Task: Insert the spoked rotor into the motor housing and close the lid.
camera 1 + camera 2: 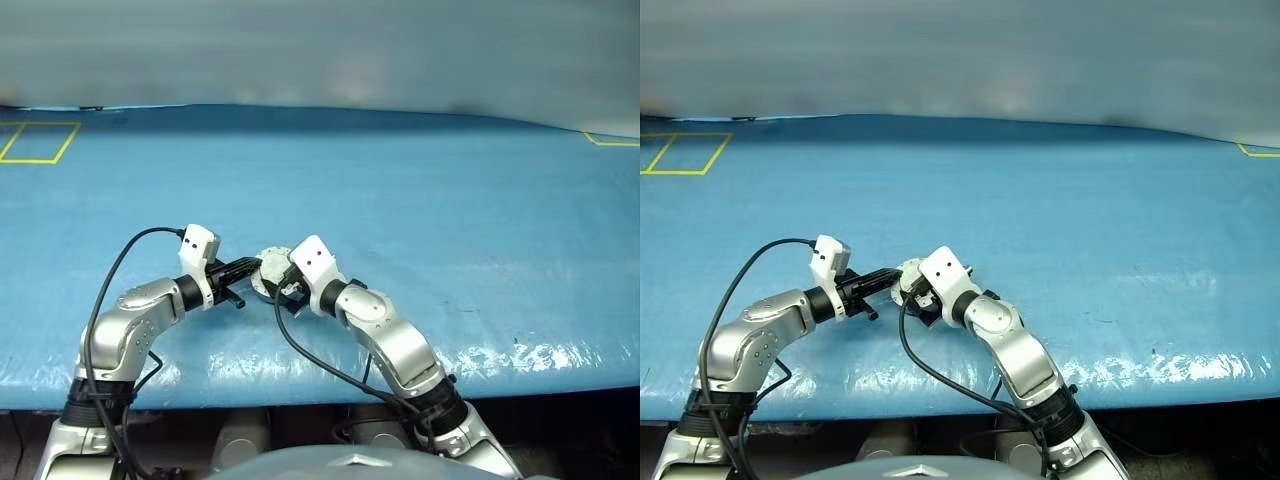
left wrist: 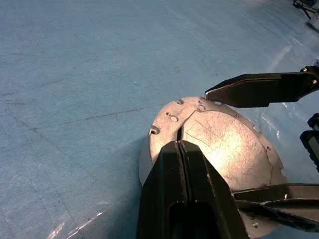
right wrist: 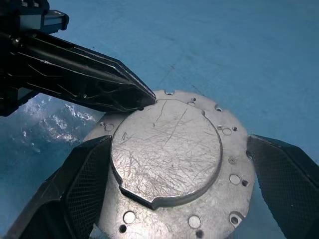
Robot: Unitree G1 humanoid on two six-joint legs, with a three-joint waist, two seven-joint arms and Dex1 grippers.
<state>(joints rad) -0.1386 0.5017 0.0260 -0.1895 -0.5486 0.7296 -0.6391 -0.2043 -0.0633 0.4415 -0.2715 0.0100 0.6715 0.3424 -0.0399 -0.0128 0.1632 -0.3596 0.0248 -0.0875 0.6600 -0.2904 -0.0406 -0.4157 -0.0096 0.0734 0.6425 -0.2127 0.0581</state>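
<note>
- The lid [image 1: 268, 270] lay closed, plain grey face up, on the blue table [image 1: 420, 210].
- The left end effector [image 1: 250, 267] met its left edge.
- The right end effector [image 1: 283, 284] reached it from the right.
- Yellow lines [image 1: 40, 142] marked the table's far left corner.

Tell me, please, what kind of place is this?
Probably a robot test bench in a lab or workshop: a wide table under a blue plastic sheet, yellow tape squares marked on it, and one grey metal motor part, its lid closed.

lid [image 3: 167, 149]: round grey scratched disc, raised centre, closed flat on top
motor housing [image 2: 145, 162]: grey, under lid, on blue table
</note>
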